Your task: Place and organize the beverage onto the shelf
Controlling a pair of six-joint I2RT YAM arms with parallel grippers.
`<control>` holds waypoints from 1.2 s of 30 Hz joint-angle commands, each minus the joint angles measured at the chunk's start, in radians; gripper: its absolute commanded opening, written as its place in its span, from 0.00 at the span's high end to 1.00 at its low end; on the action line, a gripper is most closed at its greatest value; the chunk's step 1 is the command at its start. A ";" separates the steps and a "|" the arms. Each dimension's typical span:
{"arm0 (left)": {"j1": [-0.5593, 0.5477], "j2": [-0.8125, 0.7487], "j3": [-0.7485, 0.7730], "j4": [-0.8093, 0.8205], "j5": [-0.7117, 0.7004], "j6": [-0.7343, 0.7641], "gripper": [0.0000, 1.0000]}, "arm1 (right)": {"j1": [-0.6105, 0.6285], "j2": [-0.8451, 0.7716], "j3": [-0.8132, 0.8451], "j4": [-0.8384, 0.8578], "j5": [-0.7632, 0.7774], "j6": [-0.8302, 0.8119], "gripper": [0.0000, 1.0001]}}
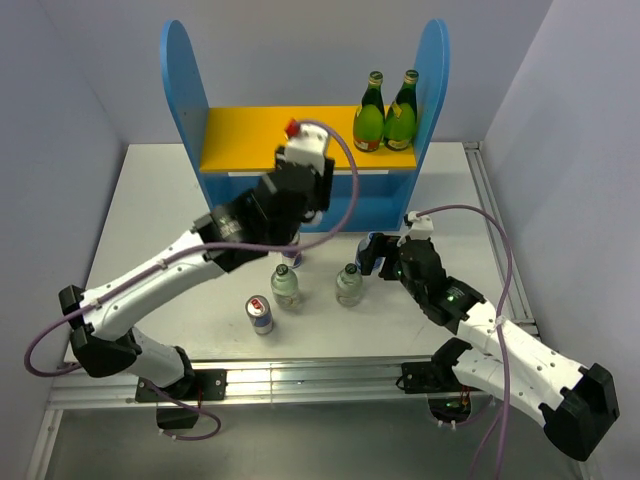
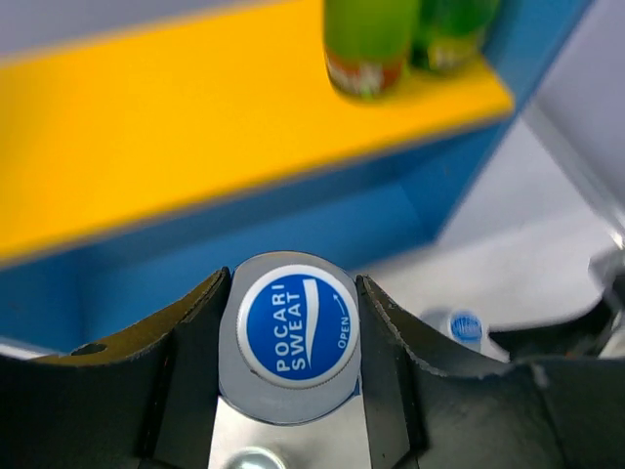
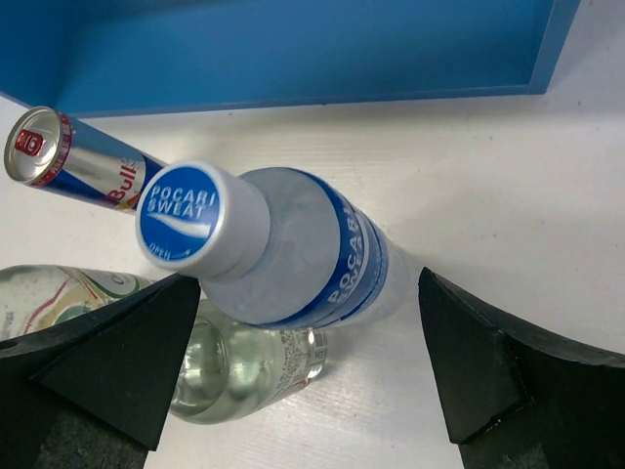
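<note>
at the lower middle of the top view, nearest the arm bases, a can (image 1: 260,313) stands on the table (image 1: 160,220). just beyond it are a green-capped bottle (image 1: 286,290) and its twin (image 1: 348,285). a second can (image 1: 287,262) stands behind them, partly under the left arm. all four are upright and well short of the shelf (image 1: 185,80).

right of centre, the right gripper (image 3: 311,293) is spread wide around a water bottle (image 3: 283,244). the bottle stands upright on the table between the fingers and touches neither, as far as i can see. it has a cloudy-clear body, a blue label band and a blue-topped cap reading pocari sweat.

farther on, the left gripper (image 2: 293,280) is pinched on the other water bottle (image 2: 298,327) just under an identical cap. the bottle's long axis runs up toward the wrist camera, and the arm hides it in the top view. the shelf lies straight ahead of this gripper. the yellow board (image 2: 146,127) fills the upper left of the wrist view and is bare there, while two dark green bottles (image 2: 369,44) stand at its upper right end.

the left arm is loaded and nearer the shelf, so i judge the coming move to be a forward carry onto that bare stretch. i cannot tell whether the bottle's base sits above the board's front edge.
</note>
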 commanded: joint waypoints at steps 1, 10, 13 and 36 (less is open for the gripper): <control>0.079 -0.003 0.261 0.041 -0.049 0.152 1.00 | 0.011 0.005 -0.015 0.064 0.035 0.006 0.00; 0.380 0.201 0.718 -0.086 0.063 0.235 1.00 | 0.011 0.011 -0.027 0.076 0.047 0.007 0.00; 0.449 0.220 0.700 -0.077 0.083 0.226 1.00 | 0.012 0.003 -0.028 0.073 0.052 0.009 0.00; 0.731 0.154 0.342 0.033 0.195 0.048 0.35 | 0.015 0.011 -0.030 0.068 0.063 0.012 0.00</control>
